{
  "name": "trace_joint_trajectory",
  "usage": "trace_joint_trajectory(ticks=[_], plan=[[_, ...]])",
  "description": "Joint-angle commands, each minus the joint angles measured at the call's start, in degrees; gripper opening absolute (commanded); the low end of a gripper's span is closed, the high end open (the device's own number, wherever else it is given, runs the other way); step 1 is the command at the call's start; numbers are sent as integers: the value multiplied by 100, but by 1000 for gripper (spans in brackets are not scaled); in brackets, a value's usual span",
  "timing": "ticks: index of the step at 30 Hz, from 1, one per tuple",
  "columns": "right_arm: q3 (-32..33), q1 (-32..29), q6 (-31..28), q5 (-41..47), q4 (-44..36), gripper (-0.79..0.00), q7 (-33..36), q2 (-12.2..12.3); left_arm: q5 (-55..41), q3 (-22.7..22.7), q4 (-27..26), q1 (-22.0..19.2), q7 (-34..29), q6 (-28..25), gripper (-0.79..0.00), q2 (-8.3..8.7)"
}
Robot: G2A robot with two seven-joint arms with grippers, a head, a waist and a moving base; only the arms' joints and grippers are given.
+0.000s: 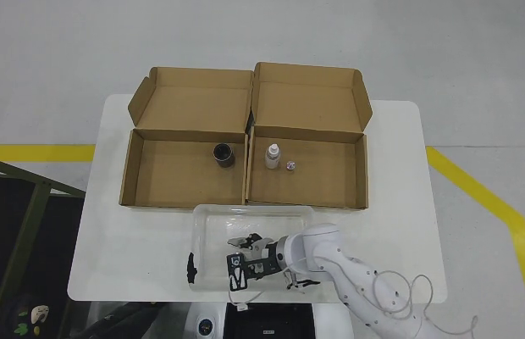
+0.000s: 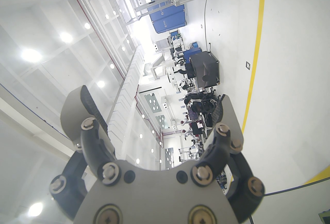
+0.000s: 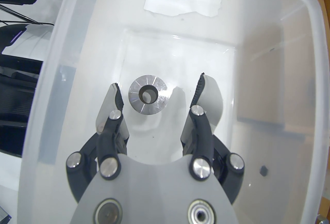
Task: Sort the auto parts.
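Right gripper [image 3: 159, 88] is hovering inside the clear plastic bin [image 3: 313, 29], jaws spread wide. A flanged steel bushing [image 3: 161, 96] is lying on the bin floor between them.

- Handling: probably dense, rigid and slick, so pinch across the flange rim.
- Room: bin walls are limiting sideways travel, so lift straight up.

Left gripper [image 2: 154, 96] is gaping, empty.

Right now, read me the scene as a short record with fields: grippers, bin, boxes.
right gripper: open, inside the clear bin, over the metal ring
left gripper: open, holding nothing, aimed away from the table
bin contents: metal ring on the floor; small black piece apart from it
first cardboard box: dark cylinder
second cardboard box: white bottle-shaped part, small silvery part beside it
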Motion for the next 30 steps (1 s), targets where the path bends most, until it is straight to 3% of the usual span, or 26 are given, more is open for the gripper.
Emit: trace_joint_trajectory(ticks=[1, 7, 13, 20, 30], plan=[[-26, 2, 25, -9, 44, -286, -15, 2, 0, 0, 0, 0, 0, 0, 0, 0], [-117, 43, 91, -10, 159, -314, -102, 0, 0, 0, 0, 0, 0, 0, 0, 0], [-183, 123, 137, 12, 238, -443, -170, -7, 0, 0, 0, 0, 0, 0, 0, 0], [-221, 176, 140, 74, 290, -785, -262, -1, 0, 0, 0, 0, 0, 0, 0, 0], [-115, 273, 136, 316, 4, -785, -504, 24, 0, 0, 0, 0, 0, 0, 0, 0]])
